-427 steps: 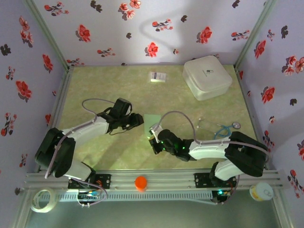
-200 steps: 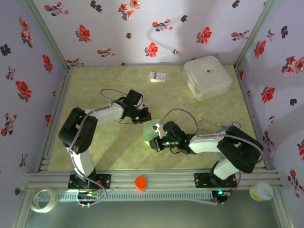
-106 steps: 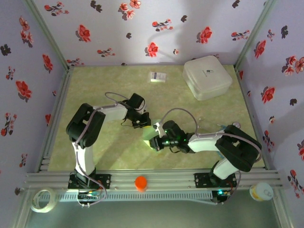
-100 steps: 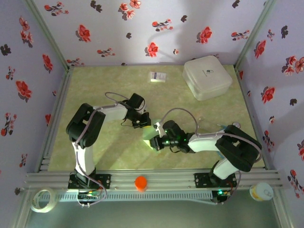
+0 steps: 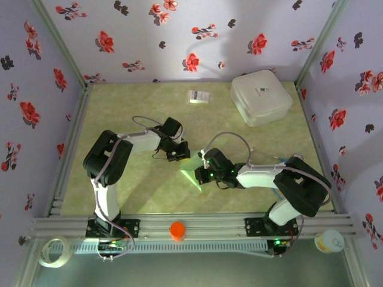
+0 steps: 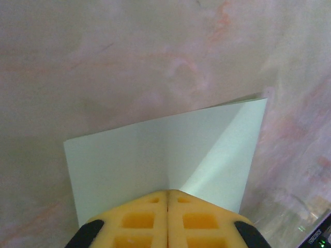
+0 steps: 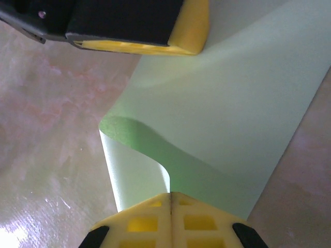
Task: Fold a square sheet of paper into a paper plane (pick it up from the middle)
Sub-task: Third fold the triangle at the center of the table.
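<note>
The square sheet of paper (image 5: pixel 190 176) is pale green and lies on the table between the two arms. My left gripper (image 5: pixel 181 155) is shut, and its tips (image 6: pixel 167 191) rest on the sheet (image 6: pixel 155 150) at a straight crease; nothing shows between its jaws. My right gripper (image 5: pixel 200 173) is shut on the sheet's near edge (image 7: pixel 170 194), which is lifted and curled over the flat part (image 7: pixel 232 103). In the right wrist view the left gripper's yellow finger (image 7: pixel 191 31) sits on the far end of the sheet.
A white rounded box (image 5: pixel 261 97) stands at the back right, with a small white printed card (image 5: pixel 198 96) to its left. A blue stethoscope lies by the right arm. An orange knob (image 5: pixel 177 230) sits on the front rail.
My left gripper has moved in to the sheet's far edge and stopped there. My right gripper has moved slightly to the right, curling the near edge over.
</note>
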Tool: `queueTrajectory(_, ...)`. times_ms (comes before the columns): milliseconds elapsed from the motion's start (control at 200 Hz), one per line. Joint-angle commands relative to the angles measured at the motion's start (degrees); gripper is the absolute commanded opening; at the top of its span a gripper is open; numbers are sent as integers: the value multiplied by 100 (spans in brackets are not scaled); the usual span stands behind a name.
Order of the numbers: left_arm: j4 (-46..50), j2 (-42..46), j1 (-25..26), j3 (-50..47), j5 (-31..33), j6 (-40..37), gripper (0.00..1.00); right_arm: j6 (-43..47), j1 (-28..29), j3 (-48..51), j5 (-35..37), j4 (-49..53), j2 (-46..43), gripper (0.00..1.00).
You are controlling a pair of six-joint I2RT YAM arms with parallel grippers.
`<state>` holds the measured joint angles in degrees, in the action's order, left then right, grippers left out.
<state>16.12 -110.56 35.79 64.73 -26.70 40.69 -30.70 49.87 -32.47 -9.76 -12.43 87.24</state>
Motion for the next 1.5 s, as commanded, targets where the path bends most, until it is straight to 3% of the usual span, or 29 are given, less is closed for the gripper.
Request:
queueTrajectory(0, 216, -22, 42, -4, 33, -88, 6, -104, -30, -170, 269, 210, 31, 0)
queueTrajectory(1495, 312, 46, 44, 18, 56, -93, 4, -102, -30, -313, 571, 563, 62, 0)
